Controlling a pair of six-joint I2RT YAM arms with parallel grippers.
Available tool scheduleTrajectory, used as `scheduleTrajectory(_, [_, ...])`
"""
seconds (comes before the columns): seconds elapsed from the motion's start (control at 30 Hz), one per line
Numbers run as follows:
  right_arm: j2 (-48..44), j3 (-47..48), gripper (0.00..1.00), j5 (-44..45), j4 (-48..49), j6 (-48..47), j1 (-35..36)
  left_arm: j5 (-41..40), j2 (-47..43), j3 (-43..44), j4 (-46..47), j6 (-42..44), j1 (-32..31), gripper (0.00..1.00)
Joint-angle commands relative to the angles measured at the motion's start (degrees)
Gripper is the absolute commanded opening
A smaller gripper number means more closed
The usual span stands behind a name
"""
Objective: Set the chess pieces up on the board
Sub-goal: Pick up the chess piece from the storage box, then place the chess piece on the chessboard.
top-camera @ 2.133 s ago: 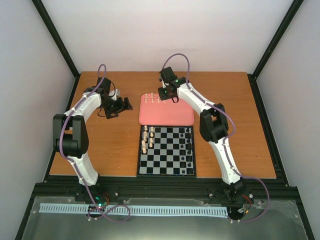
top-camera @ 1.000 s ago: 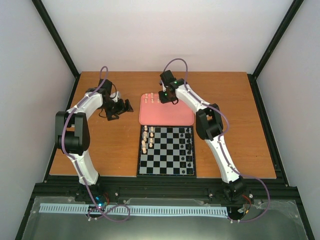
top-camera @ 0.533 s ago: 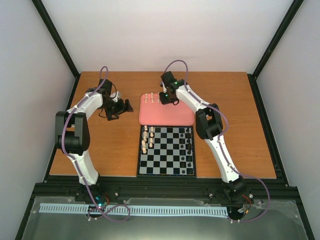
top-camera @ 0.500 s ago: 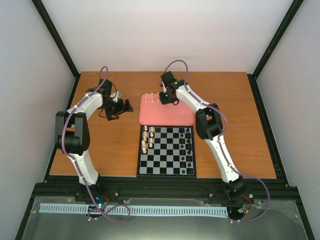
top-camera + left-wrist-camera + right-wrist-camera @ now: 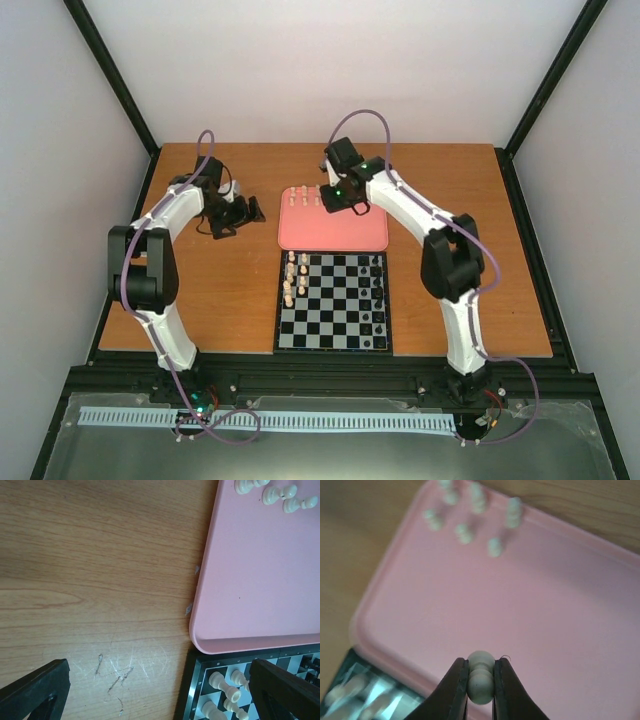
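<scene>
so the right claw (image 5: pixel 481 682) has just snapped shut on one cream piece (image 5: pixel 481 661). A second ago its jaws stood partly open down at the row along the far edge of the pink tray (image 5: pixel 340 235). Now they're pinched tight on the little thing, which hangs between the fingertips over the tray, lifted off it as far as I can judge. Can't tell which piece it is, too blurry. The right arm has swung too, elbow further out to the right than half a second ago, so I'd say the pick is done and the carry is starting

left claw (image 5: pixel 232 214) hasn't budged: jaws wide apart, nothing in them, hovering over the counter (image 5: pixel 90 570) just beside the tray's left edge

where that leaves things: a handful of loose cream pieces (image 5: pixel 470 510) wait at the far end of the tray. The placed cream pieces (image 5: pixel 292 278) stand in the left columns of the board (image 5: pixel 333 330), with black pieces (image 5: pixel 378 295) along its right side. My guess is the held one goes to a free square on that left side next, then back for the rest
</scene>
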Motion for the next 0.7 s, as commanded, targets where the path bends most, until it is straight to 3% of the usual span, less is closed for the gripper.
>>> scheduleTrajectory(0.0, [-11.74, -10.27, 0.04, 0.09, 1.14, 1.64, 5.83, -0.17, -2.53, 1.22, -0.32, 0.76, 0.44, 1.00])
scheduleTrajectory(0.3, [-22.77, -32.03, 0.05, -2.02, 6.13, 4.17, 19.27, 0.07, -4.61, 0.07, 0.04, 0.42, 0.38, 1.00])
scheduleTrajectory(0.67, [-22.25, -39.09, 0.06, -5.71, 10.25, 4.42, 24.39, 0.26, -5.40, -0.55, 0.49, 0.09, 0.41, 1.00])
